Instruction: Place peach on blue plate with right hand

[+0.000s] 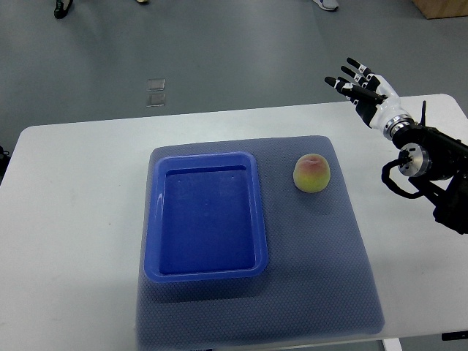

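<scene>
Item 1: peach (312,173), yellow-pink, upright on grey mat (322,278), just beside blue plate (205,274) at its 3 o'clock, not touching the rim. Plate empty, deep-sided, rectangular.

Item 2: right hand (363,86), approx 1 o'clock from peach, well apart, over the white table (73,197) far edge. Fingers apart & extended, holding nothing. Left hand: not in view.

Step, as we judge it: reach not yet made. We'd lower the hand over the peach w/ fingers kept wide, wrap round the widest part, squeeze gently (likely soft, rolls easily), lift clear of the plate's raised rim before moving toward 9 o'clock.
</scene>
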Robot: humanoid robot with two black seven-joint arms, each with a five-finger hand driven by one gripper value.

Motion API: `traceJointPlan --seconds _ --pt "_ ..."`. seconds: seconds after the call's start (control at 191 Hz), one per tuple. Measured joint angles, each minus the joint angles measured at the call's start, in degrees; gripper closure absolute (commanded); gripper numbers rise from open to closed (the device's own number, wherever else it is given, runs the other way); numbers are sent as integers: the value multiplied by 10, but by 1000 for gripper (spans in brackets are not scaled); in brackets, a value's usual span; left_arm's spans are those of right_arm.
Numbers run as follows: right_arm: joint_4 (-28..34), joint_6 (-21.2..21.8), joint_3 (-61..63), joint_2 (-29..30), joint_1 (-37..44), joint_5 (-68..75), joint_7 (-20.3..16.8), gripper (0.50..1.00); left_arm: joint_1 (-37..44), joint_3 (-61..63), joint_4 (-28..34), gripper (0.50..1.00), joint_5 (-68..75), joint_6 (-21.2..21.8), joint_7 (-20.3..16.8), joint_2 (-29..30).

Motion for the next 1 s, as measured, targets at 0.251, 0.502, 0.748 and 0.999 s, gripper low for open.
traceJointPlan --seconds 0.251,0.502,0.748,0.999 --pt "1 -2 2 1 0 0 4 570 0 0 0 500 0 0 0 0" --pt "1 1 2 0 1 0 4 570 0 0 0 500 0 0 1 0" --pt "1 -1 0 0 12 0 4 570 0 0 0 500 0 0 0 0" --pt "1 1 -3 -2 16 -13 2 572 0 0 0 500 0 0 0 0"
